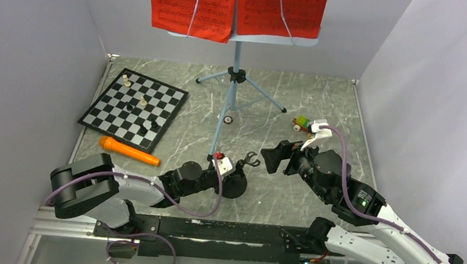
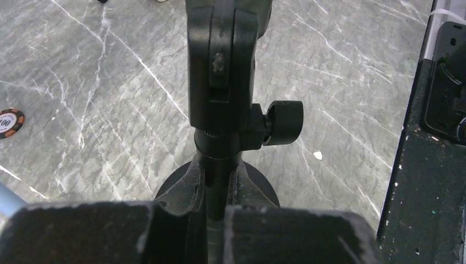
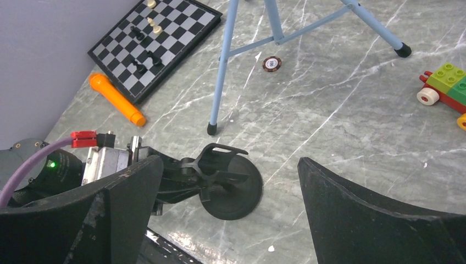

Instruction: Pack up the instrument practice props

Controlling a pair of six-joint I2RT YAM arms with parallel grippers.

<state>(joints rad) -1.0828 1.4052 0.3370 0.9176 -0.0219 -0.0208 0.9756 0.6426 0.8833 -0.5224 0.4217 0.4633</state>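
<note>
The left gripper [image 2: 217, 186] has its jaws clamped on the stem of the black mic stand [image 2: 222, 82], at the near middle of the table [image 1: 323, 108], while the right gripper [image 3: 229, 165] hangs just to its right, jaws wide apart and empty, and the orange microphone [image 1: 129, 151] lies left beside the chessboard [image 1: 168, 103].

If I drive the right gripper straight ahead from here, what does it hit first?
Probably the mic stand. Its clip sits dead centre ahead of the open right gripper, and the left gripper is shut on its stem. Depth is hard to judge.
</note>
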